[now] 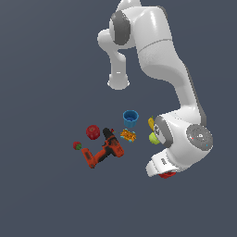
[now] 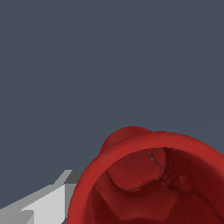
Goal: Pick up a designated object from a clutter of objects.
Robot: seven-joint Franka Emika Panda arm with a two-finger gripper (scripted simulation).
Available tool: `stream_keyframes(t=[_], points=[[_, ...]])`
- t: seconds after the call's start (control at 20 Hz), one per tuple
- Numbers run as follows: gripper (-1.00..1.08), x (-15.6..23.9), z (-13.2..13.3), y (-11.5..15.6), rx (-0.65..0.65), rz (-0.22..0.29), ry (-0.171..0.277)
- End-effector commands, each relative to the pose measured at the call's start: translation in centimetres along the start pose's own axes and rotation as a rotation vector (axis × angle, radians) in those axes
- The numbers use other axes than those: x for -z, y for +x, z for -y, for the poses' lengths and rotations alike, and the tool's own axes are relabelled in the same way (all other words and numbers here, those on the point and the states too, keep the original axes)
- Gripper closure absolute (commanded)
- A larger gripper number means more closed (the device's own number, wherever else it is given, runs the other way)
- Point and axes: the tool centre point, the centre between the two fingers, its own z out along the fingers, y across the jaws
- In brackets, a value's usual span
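Roughly, stage: judging by how things lie, the pick looks far along, with the red cup apart from the other items and right at the tool.
Red cup, exterior view: only a small red sliver shows, under the white wrist at the low end of the arm, toward the exterior view's right and well apart from the clutter.
Red cup, wrist view: its open mouth and ridged rim fill the near part of the picture, hard against the camera, with the hollow inside plainly seen.
Tool: a pale grey finger lies just beside the cup's outer wall; the other finger is hidden. I cannot tell how wide the jaws stand or whether they truly clamp the cup.
Lift: whether the cup is off the desk cannot be read; no shadow or gap is clear in either view.
Clutter left behind: the blue cup, the orange-red power drill, the red apple, the strawberry and the orange-yellow bit sit together near the middle.
Partly hidden: the banana and green-yellow ball peek out from behind the arm's wrist.
Done, as I judge it: the reach to the right object, not the blue cup or the apple.
Left, as I judge it: confirming a firm hold and raising the cup clear of the surface.
Risk: a thin tapered wall could slip if the hold is off-centre.
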Motion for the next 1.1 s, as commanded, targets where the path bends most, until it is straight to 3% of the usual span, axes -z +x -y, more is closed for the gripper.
stream_keyframes(t=[0.0, 0.5, 1.05], points=[[1.08, 0.4, -0.1, -0.1, 0.0, -0.002, 0.0], [1.08, 2.9, -0.6, -2.5, 0.0, -0.002, -0.001], [1.08, 9.1, -1.9, -8.0, 0.0, -0.002, -0.001]])
